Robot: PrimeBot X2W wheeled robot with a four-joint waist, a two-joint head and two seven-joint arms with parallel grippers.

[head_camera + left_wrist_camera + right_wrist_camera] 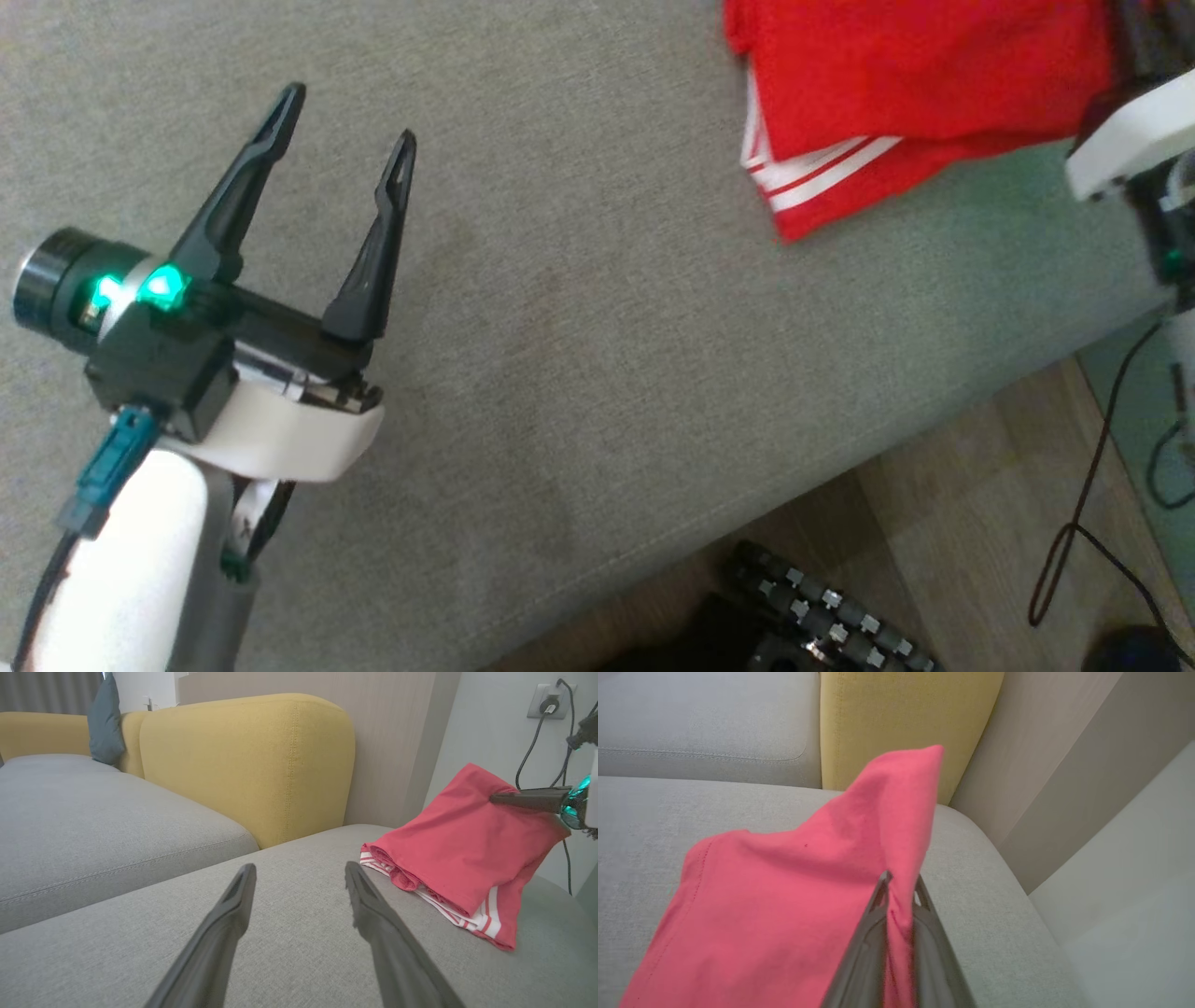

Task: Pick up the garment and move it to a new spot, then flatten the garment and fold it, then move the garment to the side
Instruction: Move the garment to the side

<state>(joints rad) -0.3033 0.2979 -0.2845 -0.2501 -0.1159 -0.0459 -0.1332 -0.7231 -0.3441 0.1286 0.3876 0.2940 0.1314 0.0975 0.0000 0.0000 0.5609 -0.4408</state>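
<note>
The right claw (901, 885) pinches the folded garment (784, 891) at the right edge of the sofa seat (607, 355), probably to shift it aside; the left claw (347, 119) hovers spread.

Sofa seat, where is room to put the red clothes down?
Bare grey seat lies between the left hand and the red garment. The next cushion, beside the yellow backrest, is free. Crowded: the corner where the right hand pinches the garment.

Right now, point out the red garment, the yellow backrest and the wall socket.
red garment (462, 844), left wrist view, on its top folded layer
yellow backrest (247, 765), left wrist view, middle of its front face
wall socket (536, 700), left wrist view, on the pale plate
</note>
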